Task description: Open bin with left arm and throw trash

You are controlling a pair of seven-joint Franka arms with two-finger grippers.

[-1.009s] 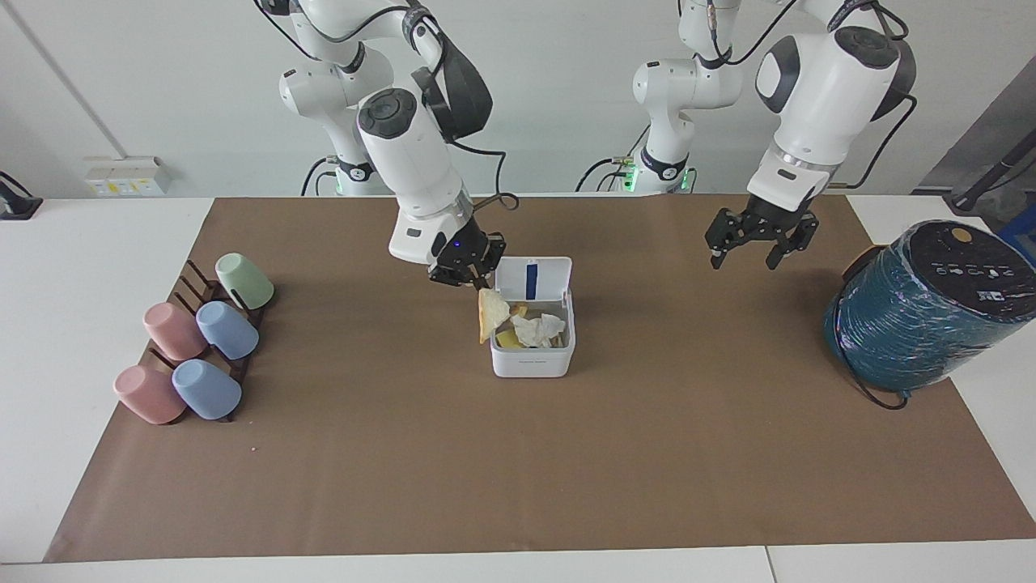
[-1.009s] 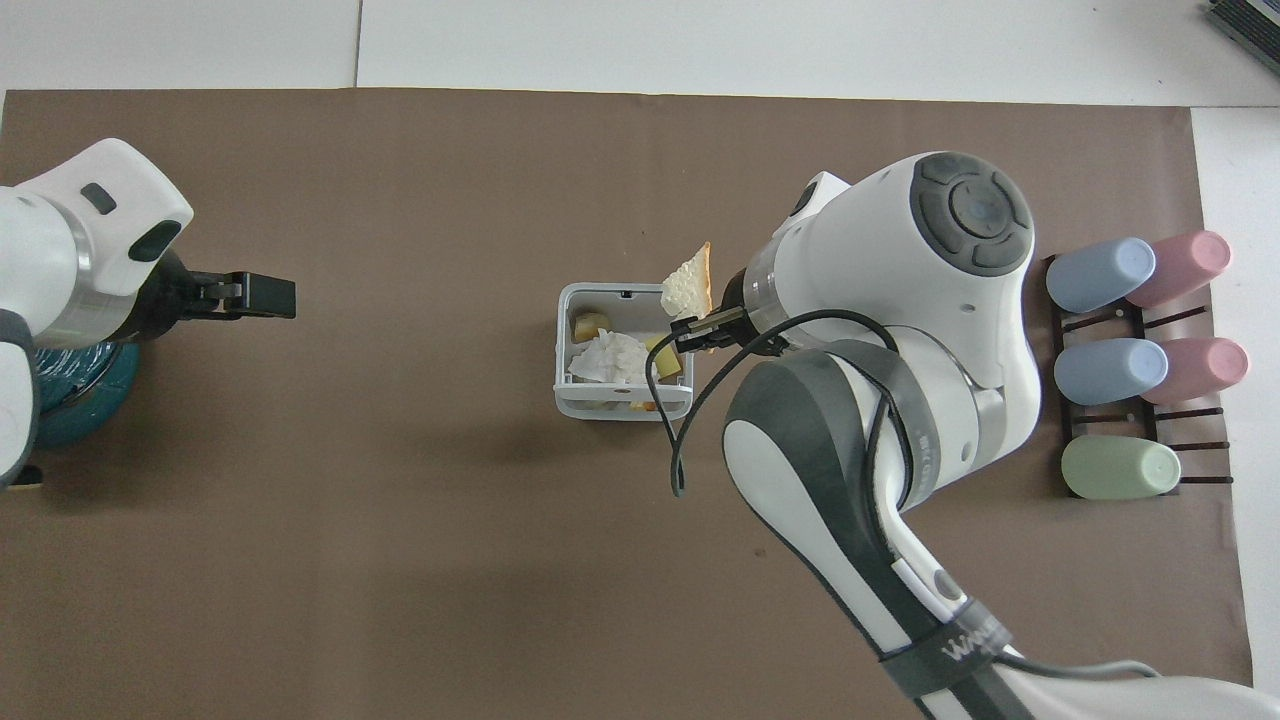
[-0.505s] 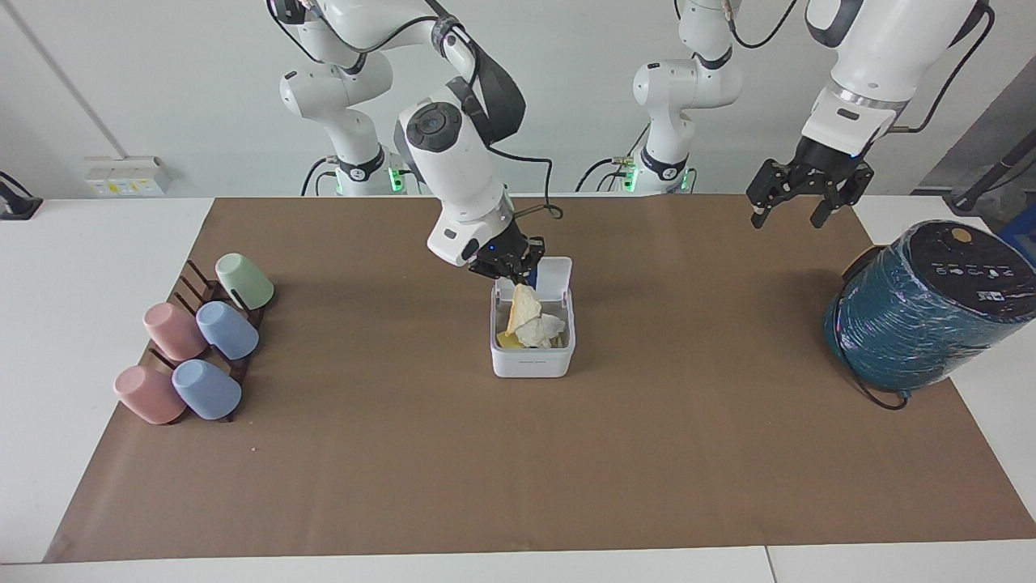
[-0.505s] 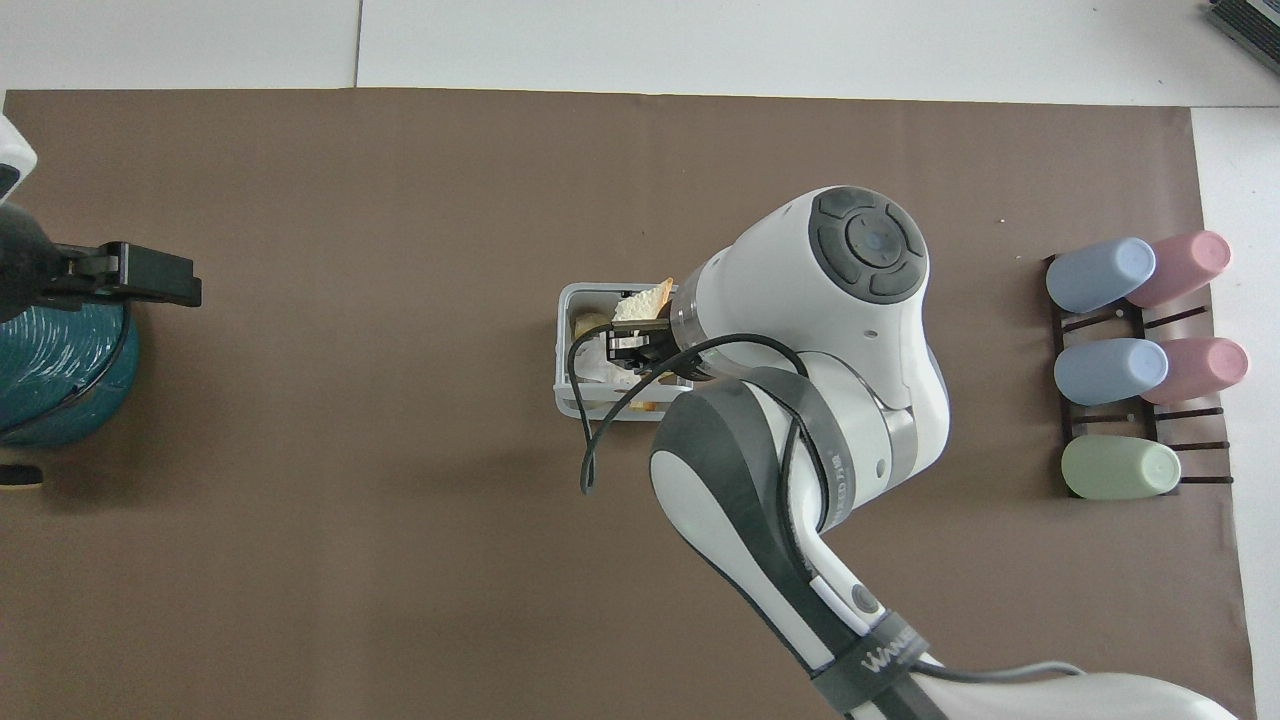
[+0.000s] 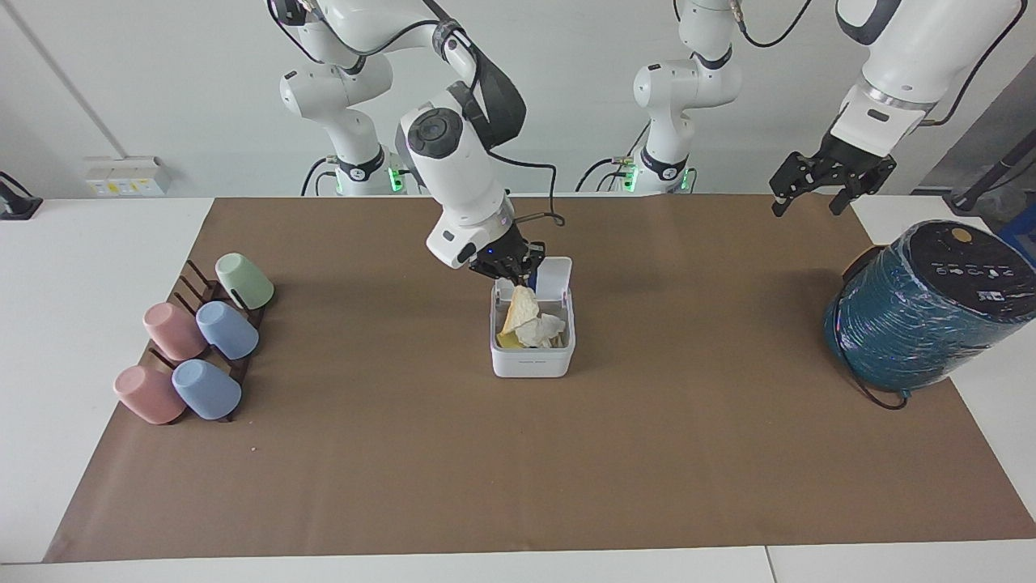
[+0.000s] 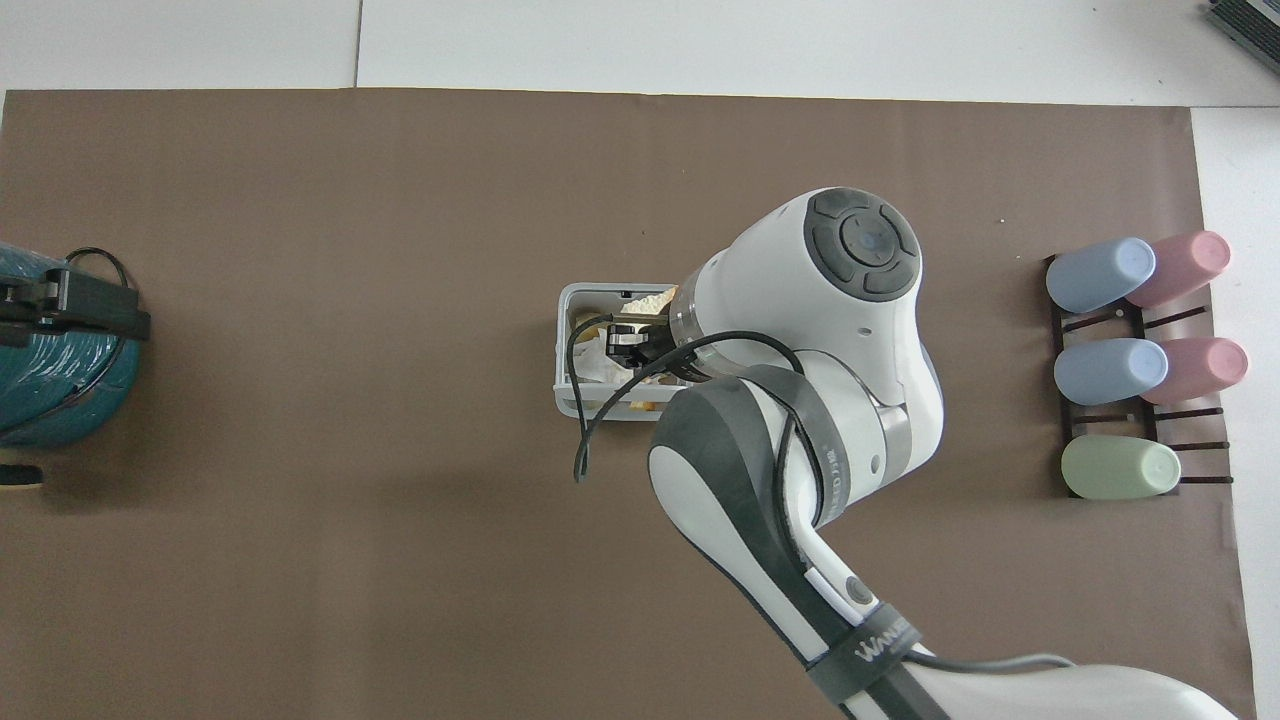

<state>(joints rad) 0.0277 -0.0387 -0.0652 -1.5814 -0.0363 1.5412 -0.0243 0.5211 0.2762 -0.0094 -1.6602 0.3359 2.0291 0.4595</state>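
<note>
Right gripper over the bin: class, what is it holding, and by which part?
The right gripper is shut on the tan bread wedge, gripping its upper end; the wedge hangs into the open bin.

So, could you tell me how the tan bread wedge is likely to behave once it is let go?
The bread wedge, shut in the right hand, keeps its flat shape, so it is probably stiff. It looks light. It may lean on the crumpled paper rather than sink into the bin.

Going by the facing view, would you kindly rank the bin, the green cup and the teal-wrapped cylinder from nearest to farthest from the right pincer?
1. The bin, mid-table: the right pincer hangs directly over its open top, holding the tan wedge.
2. The green cup, on the rack at the right arm's end.
3. The teal-wrapped cylinder, at the left arm's end.
</note>
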